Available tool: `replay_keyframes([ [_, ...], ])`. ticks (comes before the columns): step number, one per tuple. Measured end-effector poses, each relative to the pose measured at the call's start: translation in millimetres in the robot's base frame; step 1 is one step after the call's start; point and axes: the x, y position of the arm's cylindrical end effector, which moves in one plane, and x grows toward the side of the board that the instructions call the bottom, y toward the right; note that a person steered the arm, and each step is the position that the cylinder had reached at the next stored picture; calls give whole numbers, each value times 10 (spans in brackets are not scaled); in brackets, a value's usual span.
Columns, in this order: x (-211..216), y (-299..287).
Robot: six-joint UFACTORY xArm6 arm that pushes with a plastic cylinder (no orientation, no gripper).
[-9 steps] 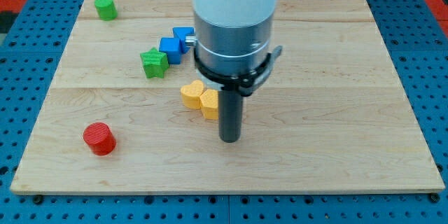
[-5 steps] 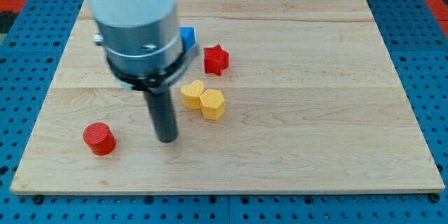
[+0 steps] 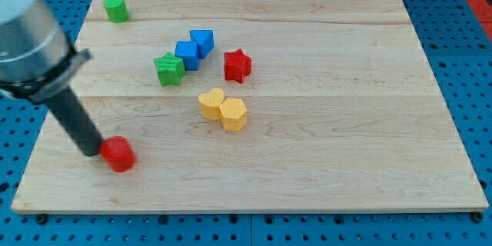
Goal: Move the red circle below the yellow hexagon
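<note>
The red circle lies at the view's lower left of the wooden board. My tip touches its left side. The yellow hexagon sits near the board's middle, well to the right of and slightly above the red circle, and touches a yellow heart on its upper left.
A red star, two blue blocks and a green star cluster above the yellow pair. A green cylinder stands at the view's top left corner. The board's left edge is close to my tip.
My tip swept from the board's middle leftward to the red circle's left side. The red circle has shifted slightly to the right.
</note>
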Motion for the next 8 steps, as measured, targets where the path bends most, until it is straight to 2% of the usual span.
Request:
replay_keyframes([
  [1, 97, 507],
  [2, 197, 531],
  [3, 244, 277],
  [4, 665, 208],
  [5, 803, 607],
  [6, 789, 870],
  [7, 728, 848],
  [8, 655, 532],
])
